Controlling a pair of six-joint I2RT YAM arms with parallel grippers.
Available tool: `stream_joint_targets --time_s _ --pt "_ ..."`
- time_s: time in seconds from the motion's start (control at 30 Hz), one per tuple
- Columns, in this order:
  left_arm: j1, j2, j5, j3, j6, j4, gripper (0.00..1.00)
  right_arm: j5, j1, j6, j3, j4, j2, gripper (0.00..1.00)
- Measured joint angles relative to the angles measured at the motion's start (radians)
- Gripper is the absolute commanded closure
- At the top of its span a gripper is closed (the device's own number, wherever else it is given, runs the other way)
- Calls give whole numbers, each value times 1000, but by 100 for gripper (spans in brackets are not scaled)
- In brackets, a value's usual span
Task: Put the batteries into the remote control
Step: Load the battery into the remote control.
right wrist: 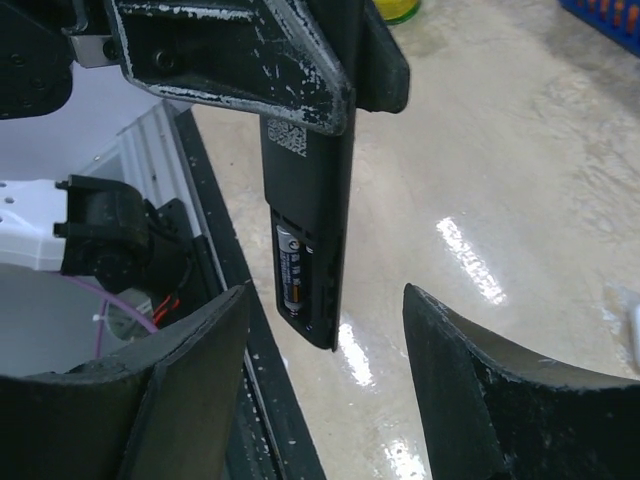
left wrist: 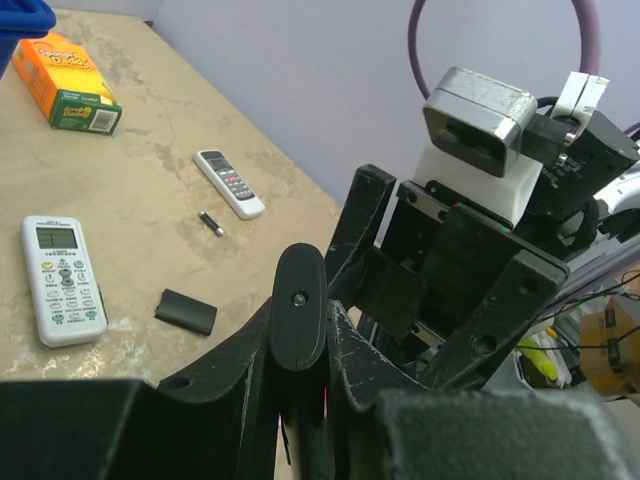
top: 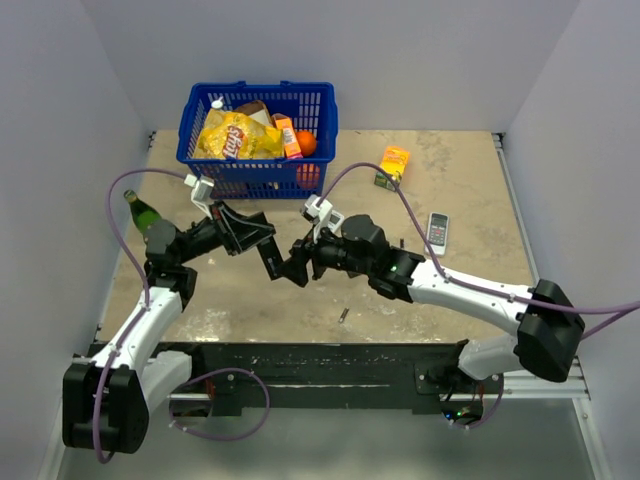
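My left gripper [top: 262,238] is shut on the slim black remote control [top: 272,262] and holds it above the table. In the left wrist view the remote's end [left wrist: 300,300] sticks up between the fingers. In the right wrist view the remote [right wrist: 312,190] hangs with its battery bay open. One battery [right wrist: 290,268] sits in the left slot and the slot beside it looks empty. My right gripper [right wrist: 325,345] is open, its fingers on either side of the remote's lower end without touching it. A loose battery [left wrist: 211,223] lies on the table. Another small dark cylinder [top: 343,316] lies near the front edge.
The black battery cover [left wrist: 186,311] lies beside a white remote with a screen [left wrist: 62,278]. A white remote with grey buttons [left wrist: 230,183] and an orange box [left wrist: 70,82] lie farther off. A blue basket [top: 260,160] of groceries stands at the back, a green bottle [top: 140,210] at the left.
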Motion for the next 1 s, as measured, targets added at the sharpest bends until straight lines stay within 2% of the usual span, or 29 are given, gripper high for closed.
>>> stream_joint_targets --time_s 0.3,0.4,0.43,0.5,0.53,0.67,0.87,0.97,1.0 --pt "-18 0 34 0 -13 72 100 -113 -8 30 1 85 64 53" --pt "-20 0 44 0 -23 93 100 -134 -17 45 1 116 72 64" --pt "-20 0 45 0 -28 98 100 -136 -20 50 1 124 72 72" --pt "-24 0 46 0 -31 112 100 -152 -28 60 1 144 74 78" --pt "-24 0 47 0 -34 120 100 -160 -31 65 1 149 74 86" --pt "-24 -1 69 0 -41 155 100 -198 -37 79 1 160 79 99" --pt "-23 -1 78 -1 -46 163 100 -230 -39 80 1 187 100 100" --pt "-23 0 77 -1 -45 163 100 -236 -40 82 1 194 105 90" --pt "-23 0 77 -2 -45 163 100 -237 -41 82 1 195 105 77"
